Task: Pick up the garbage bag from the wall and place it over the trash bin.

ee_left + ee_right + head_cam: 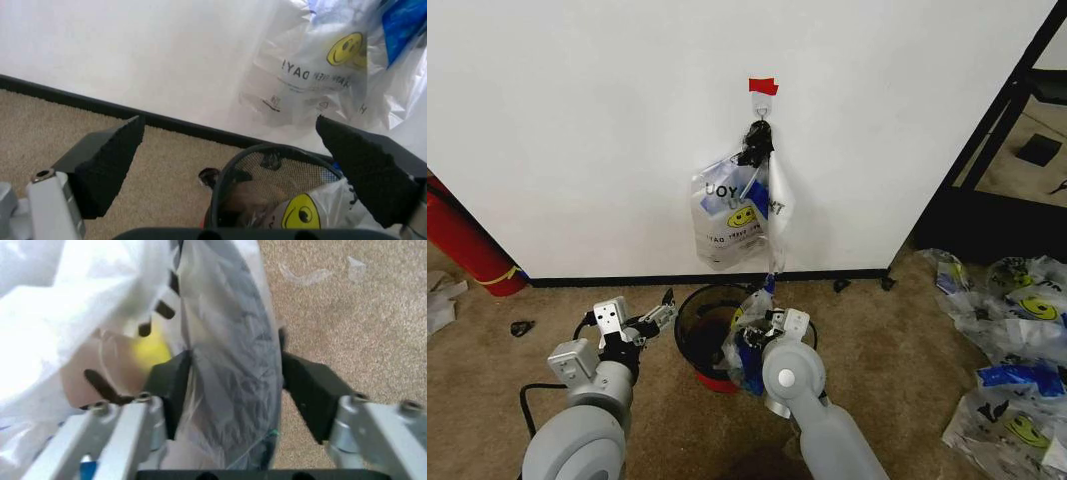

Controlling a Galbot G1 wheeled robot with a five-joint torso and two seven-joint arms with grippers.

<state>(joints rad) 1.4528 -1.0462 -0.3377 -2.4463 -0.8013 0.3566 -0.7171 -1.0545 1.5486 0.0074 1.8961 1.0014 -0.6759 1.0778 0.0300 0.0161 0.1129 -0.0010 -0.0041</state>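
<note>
Thin see-through plastic garbage bag [749,345] with a yellow smiley and blue handles is draped at the right rim of the small round black mesh trash bin [702,318], partly inside it. The right gripper [230,390] straddles that rim, fingers apart with film between them, so nothing pins the film down. The left gripper [659,316] hovers just beside the bin's left rim, fingers wide apart. Likely trouble: the slippery film slides off or bunches on one side, or a push tips the light bin. A bunch of bags [739,210] hangs from the white wall [577,120] above.
</note>
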